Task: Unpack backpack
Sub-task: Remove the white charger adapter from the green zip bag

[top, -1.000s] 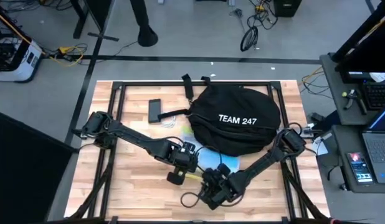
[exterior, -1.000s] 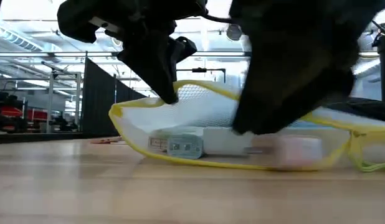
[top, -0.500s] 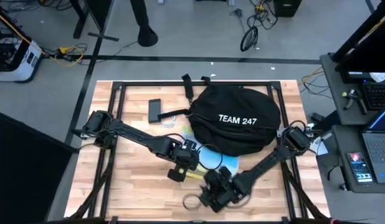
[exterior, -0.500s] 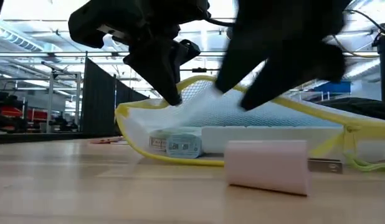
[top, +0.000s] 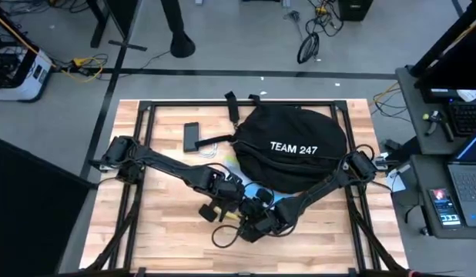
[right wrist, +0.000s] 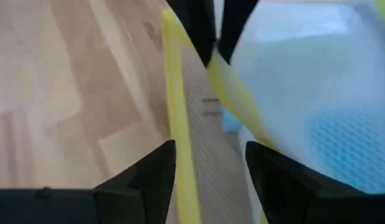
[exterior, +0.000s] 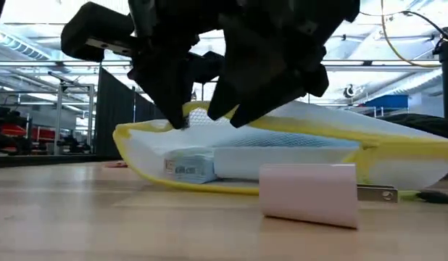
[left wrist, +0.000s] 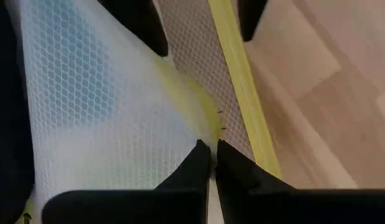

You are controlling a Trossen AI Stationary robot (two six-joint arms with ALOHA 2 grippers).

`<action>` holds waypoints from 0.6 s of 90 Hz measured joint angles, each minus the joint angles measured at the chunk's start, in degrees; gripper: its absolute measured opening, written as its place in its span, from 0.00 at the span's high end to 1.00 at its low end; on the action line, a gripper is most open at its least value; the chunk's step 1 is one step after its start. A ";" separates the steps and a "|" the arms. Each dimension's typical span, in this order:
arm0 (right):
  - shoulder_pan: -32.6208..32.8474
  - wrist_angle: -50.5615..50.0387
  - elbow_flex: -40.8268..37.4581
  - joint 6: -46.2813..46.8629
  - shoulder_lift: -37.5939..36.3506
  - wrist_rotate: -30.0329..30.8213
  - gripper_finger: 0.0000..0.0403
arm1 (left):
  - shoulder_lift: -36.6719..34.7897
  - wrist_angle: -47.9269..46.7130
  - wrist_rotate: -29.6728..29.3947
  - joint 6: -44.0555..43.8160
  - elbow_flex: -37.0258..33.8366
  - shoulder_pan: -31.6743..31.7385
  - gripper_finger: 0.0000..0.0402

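The black backpack [top: 293, 146] with white "TEAM 247" lettering lies on the table's far half. In front of it lies a white mesh pouch [exterior: 282, 148] with yellow trim, its bottom on the table. My left gripper [left wrist: 212, 155] is shut on the pouch's upper wall. My right gripper [right wrist: 211, 180] is open at the pouch's mouth, its fingers on either side of the yellow edge [right wrist: 179, 143]; whether they touch it, I cannot tell. A pink block [exterior: 309, 193] with a metal prong lies on the table, nearer than the pouch. My left gripper pinches the pouch's upper mesh wall [left wrist: 199, 134] between its two fingers, just beside the yellow-trimmed mouth edge. The fingers come from above, slanting down. The mesh is drawn up into a peak at the fingers, and the pouch's bottom stays on the table.
Inside the pouch lie a small box with a blue label [exterior: 189, 167] and a white block [exterior: 282, 161]. A flat black object [top: 191, 136] and a white cord [top: 212, 146] lie left of the backpack. Black rails [top: 145, 108] frame the table.
The pink block has come out and now lies on the table in front of the pouch. My right gripper has moved from the near edge back toward the pouch's mouth. My left gripper has kept its hold and drawn the pouch slightly toward the table's left.
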 joint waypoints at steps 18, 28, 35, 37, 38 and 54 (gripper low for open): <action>-0.10 -0.06 0.00 -2.65 -0.02 -4.50 0.55 | 0.08 0.04 -0.02 -2.05 0.20 0.76 1.00; 0.61 4.56 0.00 -5.99 -0.02 -8.84 0.55 | 0.09 0.19 -0.33 -2.81 1.44 0.97 1.00; 0.86 6.67 0.00 -6.92 -0.02 -9.23 0.55 | 0.09 0.32 -0.45 -2.40 2.55 0.99 1.00; 0.86 6.93 0.00 -6.99 -0.02 -9.28 0.55 | 0.09 -0.15 -0.47 -2.40 2.85 0.97 1.00; 0.86 6.97 0.00 -7.01 -0.02 -9.31 0.55 | 0.09 -0.37 -0.48 -2.40 2.99 0.95 1.00; 0.76 -4.56 0.17 -0.41 -0.02 -4.78 0.55 | 0.09 -2.53 -0.71 -3.02 5.97 0.89 1.00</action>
